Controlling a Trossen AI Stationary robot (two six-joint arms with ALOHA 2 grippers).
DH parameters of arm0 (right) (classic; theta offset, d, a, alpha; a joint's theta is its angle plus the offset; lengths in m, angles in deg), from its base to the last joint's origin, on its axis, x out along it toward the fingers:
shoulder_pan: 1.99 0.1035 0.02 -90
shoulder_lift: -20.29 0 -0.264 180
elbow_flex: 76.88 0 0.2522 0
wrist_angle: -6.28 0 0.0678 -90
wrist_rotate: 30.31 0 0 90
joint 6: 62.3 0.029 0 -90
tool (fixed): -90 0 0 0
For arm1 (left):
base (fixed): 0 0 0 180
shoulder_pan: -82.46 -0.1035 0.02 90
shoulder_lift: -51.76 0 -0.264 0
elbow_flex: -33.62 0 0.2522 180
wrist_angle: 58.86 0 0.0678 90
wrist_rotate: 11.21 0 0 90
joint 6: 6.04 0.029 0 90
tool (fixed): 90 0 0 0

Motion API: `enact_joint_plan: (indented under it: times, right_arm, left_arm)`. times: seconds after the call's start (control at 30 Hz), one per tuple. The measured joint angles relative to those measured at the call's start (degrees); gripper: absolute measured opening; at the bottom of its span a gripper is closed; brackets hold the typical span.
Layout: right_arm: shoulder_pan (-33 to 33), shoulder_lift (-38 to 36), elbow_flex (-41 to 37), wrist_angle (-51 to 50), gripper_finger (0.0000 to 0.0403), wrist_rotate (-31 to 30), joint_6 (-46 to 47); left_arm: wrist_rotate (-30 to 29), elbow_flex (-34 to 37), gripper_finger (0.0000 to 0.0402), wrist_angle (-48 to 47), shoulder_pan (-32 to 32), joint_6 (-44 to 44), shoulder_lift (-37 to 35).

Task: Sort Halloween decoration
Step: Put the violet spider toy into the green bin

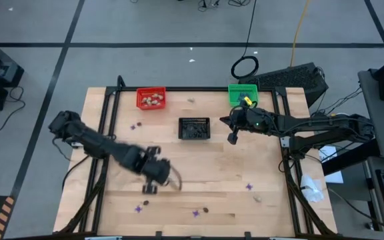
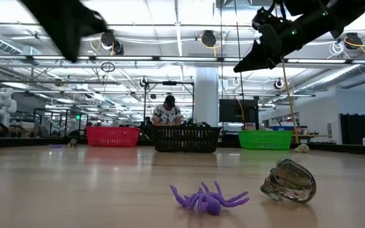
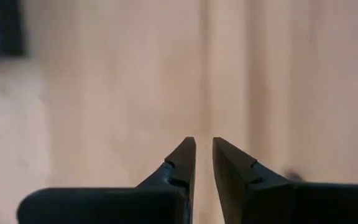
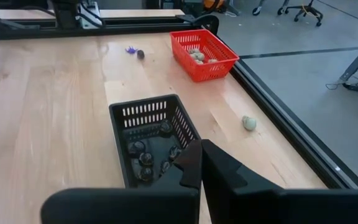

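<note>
The left pincer [image 1: 151, 189] hangs over the front half of the table [image 1: 205, 167]. In its wrist view its two fingers [image 3: 182, 158] stand a sliver apart, with nothing visible between them.

Closest to it, just past its tips toward the front edge, lies one dark bit [image 1: 146, 202], and one purple spider [image 1: 139, 209] lies just beside that. Farther along the front edge, toward the right arm's side, a second purple spider [image 1: 195, 213] lies next to a dark glossy skull [image 1: 205, 210]. Beyond those, a third purple spider [image 1: 249, 187] and one pale beige lump [image 1: 257, 197] lie near each other.

The right pincer [image 1: 232, 139] is closed and holds nothing visible. It is raised above the table just beside the black basket [image 1: 194, 128], which has several dark bits in it.

Past the black basket from this pincer, a fourth purple spider [image 4: 131, 50] lies with a third loose dark bit [image 4: 140, 54] just beside it. A second loose beige lump [image 4: 248, 122] lies near the table's far rail.

Farthest back are the red basket [image 1: 151, 99], which holds a heap of beige lumps too packed to count, and the green basket [image 1: 243, 93], close behind the right pincer. That makes three baskets.

A person [image 2: 168, 111] sits in the room beyond.
</note>
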Motion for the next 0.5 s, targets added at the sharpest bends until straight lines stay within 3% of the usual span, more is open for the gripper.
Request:
enact_joint_plan:
  times: [0.3, 0.5]
  right_arm:
    - [0.0, 0.0, 0.0, 0.04, 0.0, 0.02, 0.0]
    - [0.0, -0.02, 0.0, 0.08, 0.0, 0.04, -0.25]
  left_arm:
    - [1.04, 2.24, 0.0049, -0.01, 17.0, -24.76, 0.11]
    - [1.09, 2.24, 0.0055, 0.38, 23.48, -36.58, 1.55]
